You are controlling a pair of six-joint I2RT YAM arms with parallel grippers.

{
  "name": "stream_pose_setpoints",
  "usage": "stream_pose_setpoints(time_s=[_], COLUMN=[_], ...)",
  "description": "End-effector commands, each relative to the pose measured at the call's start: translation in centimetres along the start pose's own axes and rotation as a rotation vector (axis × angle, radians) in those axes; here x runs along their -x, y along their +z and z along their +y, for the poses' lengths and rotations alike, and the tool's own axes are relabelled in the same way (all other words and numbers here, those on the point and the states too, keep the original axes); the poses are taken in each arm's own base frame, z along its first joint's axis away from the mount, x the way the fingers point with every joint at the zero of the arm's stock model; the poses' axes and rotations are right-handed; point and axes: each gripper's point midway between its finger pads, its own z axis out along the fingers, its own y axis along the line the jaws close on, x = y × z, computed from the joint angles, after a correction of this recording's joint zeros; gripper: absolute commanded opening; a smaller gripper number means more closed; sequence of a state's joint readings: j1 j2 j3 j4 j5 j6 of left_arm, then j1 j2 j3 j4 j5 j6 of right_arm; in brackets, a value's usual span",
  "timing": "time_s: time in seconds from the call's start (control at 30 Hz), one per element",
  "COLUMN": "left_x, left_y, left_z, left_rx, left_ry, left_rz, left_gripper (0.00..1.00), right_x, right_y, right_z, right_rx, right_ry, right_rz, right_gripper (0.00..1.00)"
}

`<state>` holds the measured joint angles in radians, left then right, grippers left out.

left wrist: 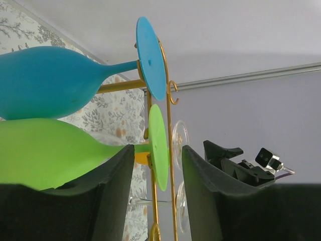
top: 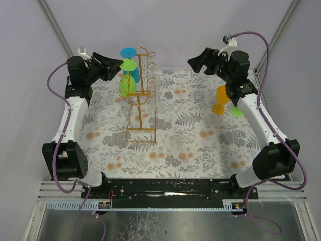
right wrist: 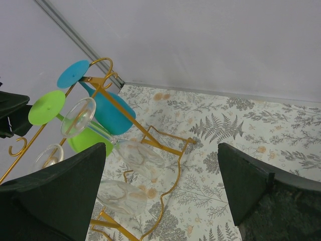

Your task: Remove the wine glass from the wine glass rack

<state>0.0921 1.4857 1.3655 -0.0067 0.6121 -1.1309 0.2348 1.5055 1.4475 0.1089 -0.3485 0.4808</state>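
Your left gripper (left wrist: pixel 158 148) straddles the base of the green wine glass (left wrist: pixel 45 150), hanging on the wine glass rack (left wrist: pixel 120 86).
Jaws partly open around the base; your right gripper (right wrist: pixel 161 150) gapes wide, holding nothing.

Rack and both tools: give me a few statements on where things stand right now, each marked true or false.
1. The blue glass and the green glass both hang on the rack. True.
2. The left tool is gripping the blue glass. False: its fingers flank the green glass's base, with a gap on each side.
3. The right tool is open and empty. True.
4. The orange glass hangs on the rack. False: it is off the rack, on the table beside the right arm.
5. Clear glasses also hang on the rack. True.
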Motion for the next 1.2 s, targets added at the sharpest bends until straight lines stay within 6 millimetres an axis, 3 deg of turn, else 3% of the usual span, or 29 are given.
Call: stream_pose_setpoints(time_s=[0.0, 0.73, 1.17], left_x=[0.3, 0.0, 0.3], left_y=[0.2, -0.3, -1.3], left_z=[-1.0, -1.3, -2.3], left_rx=[-0.048, -0.050, -0.063], left_ry=[0.022, 0.019, -0.011], left_rz=[-0.010, -0.010, -0.018], left_gripper=[0.39, 0.01, 0.00], right_x=[2.2, 1.9, 1.9], right_y=[-1.0, -1.4, -1.7], right_z=[1.4, 1.1, 1.1], right_rx=[0.020, 0.011, 0.001], right_ry=[-0.043, -0.050, -0.059], right_rz=[-0.073, -0.073, -0.068], right_gripper=[0.99, 0.99, 0.99])
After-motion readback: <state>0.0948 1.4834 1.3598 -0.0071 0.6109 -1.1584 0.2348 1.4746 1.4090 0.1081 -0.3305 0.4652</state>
